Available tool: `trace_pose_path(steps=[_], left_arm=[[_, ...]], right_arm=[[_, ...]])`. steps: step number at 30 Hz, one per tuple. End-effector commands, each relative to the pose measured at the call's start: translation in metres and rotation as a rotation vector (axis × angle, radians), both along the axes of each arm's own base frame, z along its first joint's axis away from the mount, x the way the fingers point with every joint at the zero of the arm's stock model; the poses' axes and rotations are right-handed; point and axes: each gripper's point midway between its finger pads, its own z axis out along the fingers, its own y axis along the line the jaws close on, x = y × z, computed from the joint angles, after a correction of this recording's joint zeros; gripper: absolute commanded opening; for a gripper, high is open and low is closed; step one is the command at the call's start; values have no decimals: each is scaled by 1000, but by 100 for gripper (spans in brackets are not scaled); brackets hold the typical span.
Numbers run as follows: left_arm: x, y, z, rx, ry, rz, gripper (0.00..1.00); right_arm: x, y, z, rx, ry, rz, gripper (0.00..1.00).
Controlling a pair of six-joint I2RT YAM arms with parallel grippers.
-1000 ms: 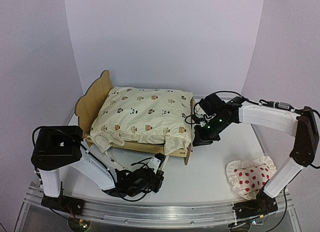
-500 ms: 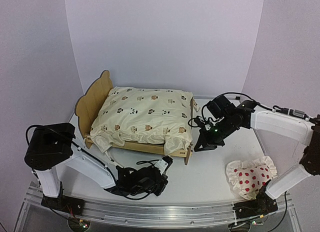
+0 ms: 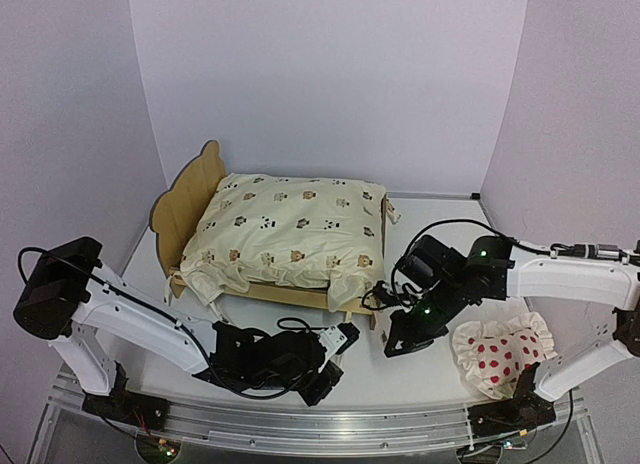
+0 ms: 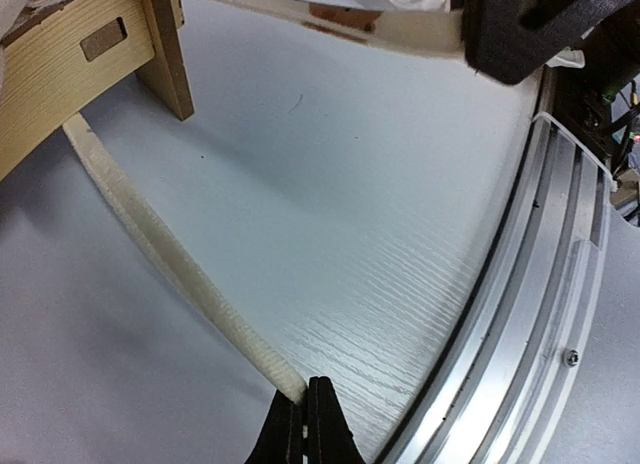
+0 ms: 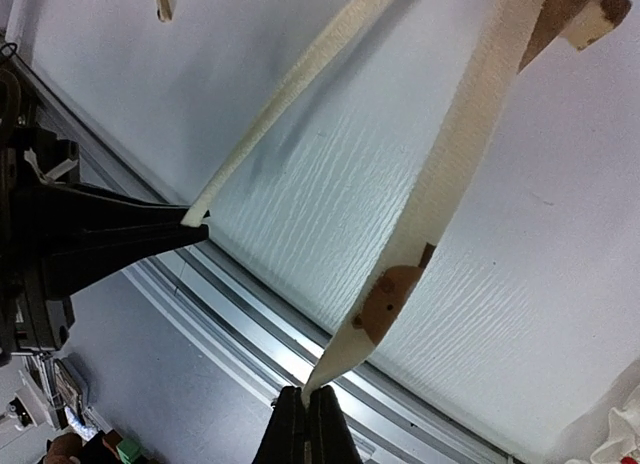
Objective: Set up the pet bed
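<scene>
Near the table edge (image 3: 420, 402), left fingers (image 4: 286, 436) and right fingers (image 5: 292, 436) pinch apparent ties (image 4: 165, 249).

a cream ruffled fabric cover with small animal prints (image 3: 290, 229) spreads over the left half of the white wood-grain table (image 3: 420, 384), nearer its far edge. a white ruffled pillow with red dots (image 3: 500, 354) lies crumpled by the near right corner, close to a ribbed aluminium rail (image 3: 350, 424) along the near edge. a plain cream fabric tie (image 5: 290, 89) and a flat cream printed tie (image 5: 445, 184) stretch above the tabletop toward that edge.

Bright diffuse light, soft shadows, sheen on table (image 4: 380, 314) (wrist views), bowed edges
</scene>
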Motion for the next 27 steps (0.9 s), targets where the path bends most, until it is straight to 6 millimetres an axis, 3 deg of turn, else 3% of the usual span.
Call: trace_pose_path(steps=[1, 8, 13, 17, 22, 27], left_arm=[[-32, -5, 30, -56, 97, -85, 0], [-54, 3, 35, -49, 153, -105, 0], [-61, 7, 40, -49, 161, -97, 0], [-61, 8, 54, -79, 149, -82, 0], [-52, 12, 59, -76, 121, -30, 0], [-47, 15, 95, -126, 82, -23, 0]], right_arm=[[-9, 6, -11, -14, -34, -13, 0], [-22, 27, -40, -25, -45, 8, 0], [-20, 40, -33, -10, -95, 11, 0], [-24, 62, 4, 82, -147, 48, 0], [-43, 90, 66, 192, -216, 166, 0], [-38, 94, 113, 213, -332, 196, 0]])
